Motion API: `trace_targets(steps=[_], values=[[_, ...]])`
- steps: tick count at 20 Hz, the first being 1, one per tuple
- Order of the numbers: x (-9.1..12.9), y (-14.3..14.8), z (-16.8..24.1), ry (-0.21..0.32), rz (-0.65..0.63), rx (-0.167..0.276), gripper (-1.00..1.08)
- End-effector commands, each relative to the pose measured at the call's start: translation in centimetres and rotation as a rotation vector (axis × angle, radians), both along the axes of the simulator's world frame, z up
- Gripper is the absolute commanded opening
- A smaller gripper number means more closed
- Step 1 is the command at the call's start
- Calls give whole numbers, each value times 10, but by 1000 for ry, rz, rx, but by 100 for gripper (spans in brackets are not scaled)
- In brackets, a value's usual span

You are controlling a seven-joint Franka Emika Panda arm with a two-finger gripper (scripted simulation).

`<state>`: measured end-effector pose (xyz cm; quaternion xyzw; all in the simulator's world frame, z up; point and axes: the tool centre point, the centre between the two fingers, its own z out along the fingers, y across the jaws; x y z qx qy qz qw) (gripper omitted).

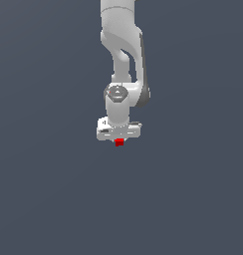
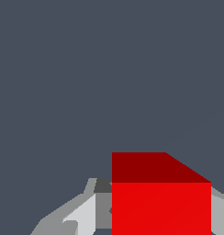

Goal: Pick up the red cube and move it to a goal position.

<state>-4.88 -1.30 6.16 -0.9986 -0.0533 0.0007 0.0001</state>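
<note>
A uniform slate-grey surface (image 1: 49,199) fills the whole scene, without markings, other objects or any visible goal marker. The white Panda arm (image 1: 124,55) reaches down over it, and the gripper (image 1: 119,140) at its end points straight down. The red cube (image 1: 119,142) sits directly beneath the white gripper body, partly hidden by it, and is much narrower than that body. In the wrist view the red cube (image 2: 160,206) fills the space between the grey fingers (image 2: 86,213), one visible on each side, so the gripper appears closed narrowly on the cube. Whether the cube rests on the surface or is already clear of it cannot be told. The chief risk, as a judgement, is slippage: the cube is small, so a shallow or off-centre grip could let it twist or drop during a fast move. Nothing stands in the way of the arm.
</note>
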Motion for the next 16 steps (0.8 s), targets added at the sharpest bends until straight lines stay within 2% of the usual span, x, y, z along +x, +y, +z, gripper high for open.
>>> trace_targets(steps=[1,16], values=[[-4,-1,17,-1,0,0,-100],[-35,-12,147,-1,0,0,-100]])
